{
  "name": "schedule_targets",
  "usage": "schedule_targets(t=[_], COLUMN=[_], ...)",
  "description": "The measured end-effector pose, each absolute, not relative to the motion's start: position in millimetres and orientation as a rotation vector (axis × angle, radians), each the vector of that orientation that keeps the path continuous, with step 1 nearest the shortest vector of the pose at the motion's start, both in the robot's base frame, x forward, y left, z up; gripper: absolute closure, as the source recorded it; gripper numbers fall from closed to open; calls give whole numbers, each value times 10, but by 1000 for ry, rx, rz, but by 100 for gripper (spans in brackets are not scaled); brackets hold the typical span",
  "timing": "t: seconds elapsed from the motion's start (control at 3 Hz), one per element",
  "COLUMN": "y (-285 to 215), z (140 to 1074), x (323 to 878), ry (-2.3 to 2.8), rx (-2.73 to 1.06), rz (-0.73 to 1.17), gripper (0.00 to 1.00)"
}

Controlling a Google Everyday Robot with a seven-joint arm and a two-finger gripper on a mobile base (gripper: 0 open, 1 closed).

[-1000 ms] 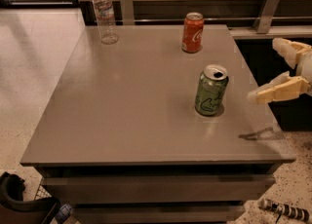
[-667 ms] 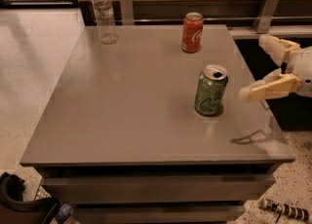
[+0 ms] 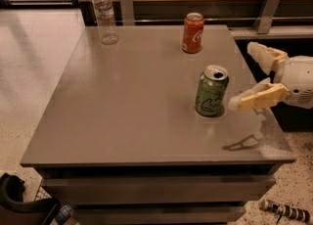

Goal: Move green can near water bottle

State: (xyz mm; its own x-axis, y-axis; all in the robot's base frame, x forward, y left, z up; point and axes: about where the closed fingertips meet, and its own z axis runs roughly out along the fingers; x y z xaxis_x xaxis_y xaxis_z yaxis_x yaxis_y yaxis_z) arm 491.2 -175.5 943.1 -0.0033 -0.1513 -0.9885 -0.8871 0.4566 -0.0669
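Camera view: green can (image 3: 211, 92) stands upright right of centre on the table (image 3: 122, 106). Gripper (image 3: 242, 76) is at the right edge, fingers spread open and holding nothing; its lower fingertip is just right of the can. Water bottle (image 3: 104, 13) stands upper left, red can (image 3: 192, 33) top centre.

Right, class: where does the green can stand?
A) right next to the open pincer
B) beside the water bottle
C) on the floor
A: the green can stands close beside the open pincer at the right side of the table, far from the water bottle.
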Motion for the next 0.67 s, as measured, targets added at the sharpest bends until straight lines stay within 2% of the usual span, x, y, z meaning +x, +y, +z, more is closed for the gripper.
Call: schedule_targets(t=[0.67], y=[-1427], z=[8915], x=[5065], ry=[1488], rx=[-946], rz=[847], gripper=[2])
